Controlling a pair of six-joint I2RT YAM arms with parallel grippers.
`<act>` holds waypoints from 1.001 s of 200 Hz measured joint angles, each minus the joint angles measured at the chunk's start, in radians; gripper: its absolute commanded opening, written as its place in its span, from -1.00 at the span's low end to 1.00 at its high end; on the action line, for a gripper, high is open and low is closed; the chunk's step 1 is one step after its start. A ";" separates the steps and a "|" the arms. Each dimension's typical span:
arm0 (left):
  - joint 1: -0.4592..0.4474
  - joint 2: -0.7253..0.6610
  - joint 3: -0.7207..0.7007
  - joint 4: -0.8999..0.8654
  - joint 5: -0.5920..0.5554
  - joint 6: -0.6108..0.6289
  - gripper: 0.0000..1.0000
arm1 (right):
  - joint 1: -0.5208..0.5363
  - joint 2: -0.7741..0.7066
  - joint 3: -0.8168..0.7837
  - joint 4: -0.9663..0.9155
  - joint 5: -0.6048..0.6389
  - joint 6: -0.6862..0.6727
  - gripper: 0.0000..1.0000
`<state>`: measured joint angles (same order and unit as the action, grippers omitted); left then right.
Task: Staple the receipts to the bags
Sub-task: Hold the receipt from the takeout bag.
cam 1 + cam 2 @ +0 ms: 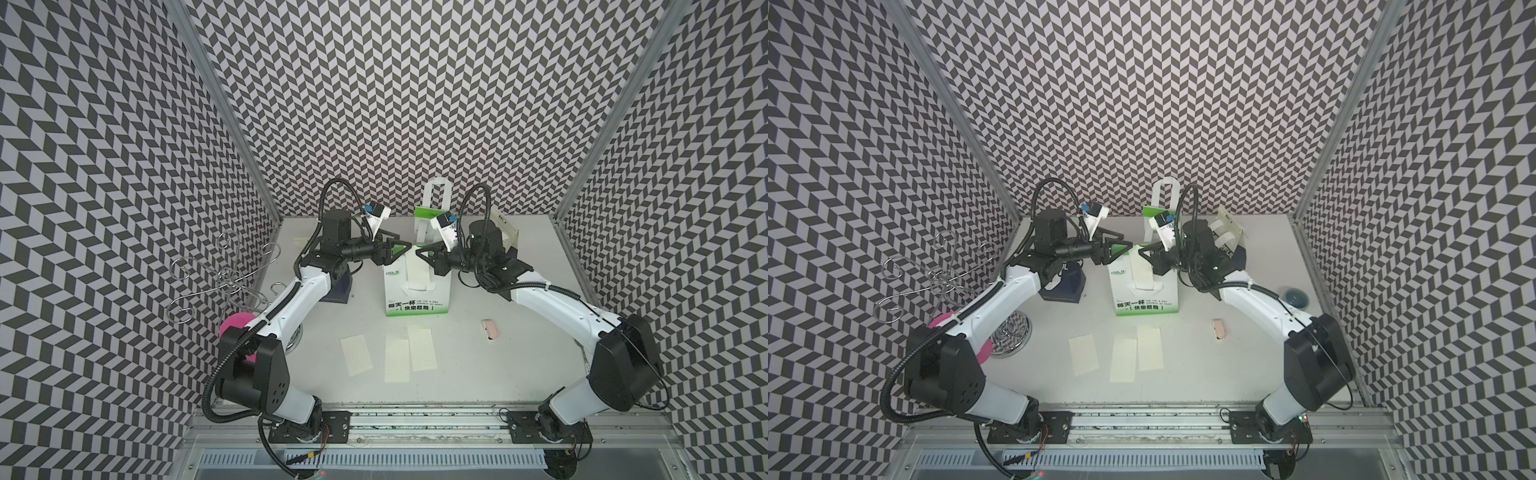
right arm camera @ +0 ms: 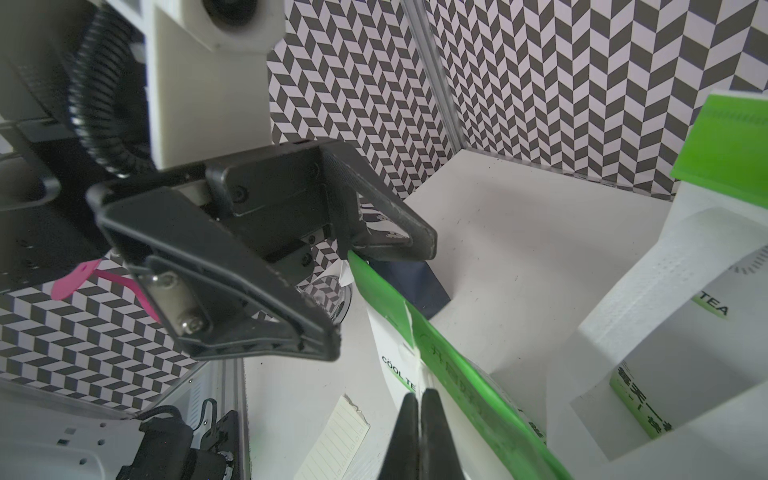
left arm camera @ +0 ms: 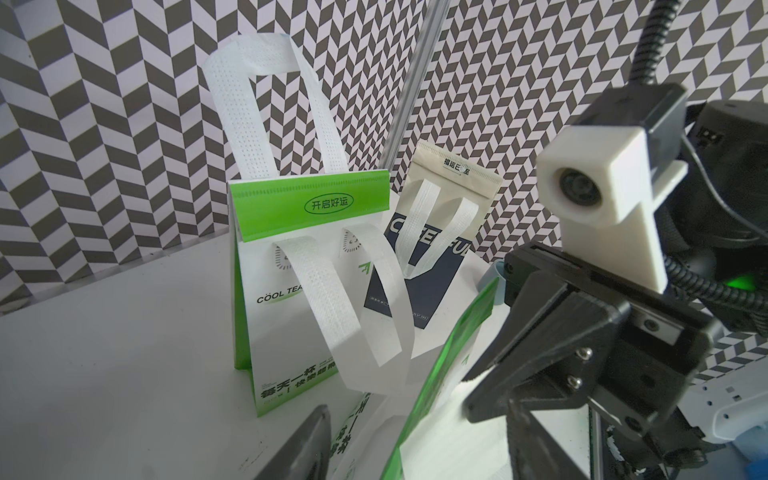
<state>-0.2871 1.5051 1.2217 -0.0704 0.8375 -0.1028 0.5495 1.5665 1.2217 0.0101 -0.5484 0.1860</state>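
The front green-and-white bag (image 1: 415,301) is seen standing on the worktop (image 1: 519,353) directly beneath both tools, which are brought together over its green top fold from opposite ends. The right tool (image 1: 419,254) is shut, with its tips pinched on that fold, as is shown plainly in the right wrist view. The left tool (image 1: 405,249) is held partly open, and the other end of the fold is passed between its spread fingers (image 2: 291,336); no grip by it is seen. A receipt (image 1: 415,270) is laid down the bag's face just below the right tool, with its upper edge carried up to the pinched tips. Whether it is caught together with the fold cannot be told. Three more receipts (image 1: 397,359) are spread flat on the worktop, well short of the tools on the side of the arm bases, two of them side by side. A second green-and-white bag (image 1: 428,212) is stood just beyond the tools, with its handle raised. One navy bag (image 1: 506,230) is found behind the right tool's wrist, and another navy bag (image 1: 1071,282) is partly hidden under the left arm, behind the left tool. A small pink stapler (image 1: 489,329) is seen lying on the worktop on the right tool's outer side, well apart from it and nearer the arm bases.
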 measured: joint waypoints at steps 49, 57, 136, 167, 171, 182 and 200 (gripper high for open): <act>-0.005 0.000 0.000 -0.012 -0.013 0.025 0.21 | 0.000 0.014 0.004 0.001 0.015 0.006 -1.00; -0.008 0.001 0.000 -0.015 -0.018 0.032 0.21 | 0.000 0.015 0.004 0.002 0.017 0.007 -1.00; -0.040 0.027 0.005 -0.069 -0.073 0.085 -0.05 | 0.005 0.020 0.004 0.005 0.025 0.006 -1.00; -0.040 0.028 0.006 -0.076 -0.082 0.092 -0.09 | 0.006 0.025 0.005 0.005 0.026 0.003 -1.00; -0.040 0.028 0.006 -0.077 -0.084 0.093 -0.09 | 0.006 0.026 0.005 0.005 0.027 0.003 -1.00; -0.040 0.029 0.006 -0.079 -0.085 0.095 -0.11 | 0.006 0.028 0.006 0.005 0.029 0.000 -1.00; -0.042 0.035 0.010 -0.084 -0.090 0.105 -0.17 | 0.006 0.030 0.006 0.005 0.029 -0.001 -1.00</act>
<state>-0.3290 1.5398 1.2312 -0.1543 0.7471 0.0017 0.5552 1.5967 1.2282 0.0151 -0.5198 0.1852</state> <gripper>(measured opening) 0.428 0.048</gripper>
